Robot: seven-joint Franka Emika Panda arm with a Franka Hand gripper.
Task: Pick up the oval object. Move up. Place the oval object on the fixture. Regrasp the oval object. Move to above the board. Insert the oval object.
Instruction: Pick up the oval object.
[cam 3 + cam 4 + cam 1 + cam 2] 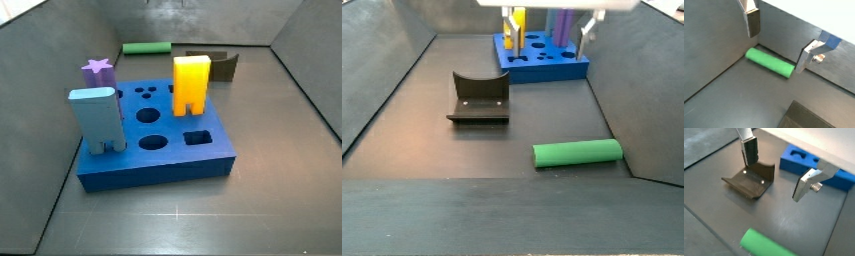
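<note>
in a wrist view the gripper (779,44) hangs above the floor with its silver fingers (753,22) spread wide and nothing between them. the oval object (769,62) lies flat on the dark floor, close along the wall edge, with bare floor on its other side.

in a wrist view the fixture (749,180) sits under the gripper (776,170), the board (811,168) just past it, and one end of the green rod shows at the frame edge.

in a side view the board (150,147) fills the near floor, carrying a grey-blue block (98,121), a purple star piece (98,69) and a yellow forked block (193,84). the rod (147,48) lies at the far wall, the fixture (217,64) beside it, apart.

in a side view the rod (577,152) lies near the side wall, the fixture (478,100) well apart from it, open floor between. the gripper (548,28) shows at the top, above the board (543,57).
</note>
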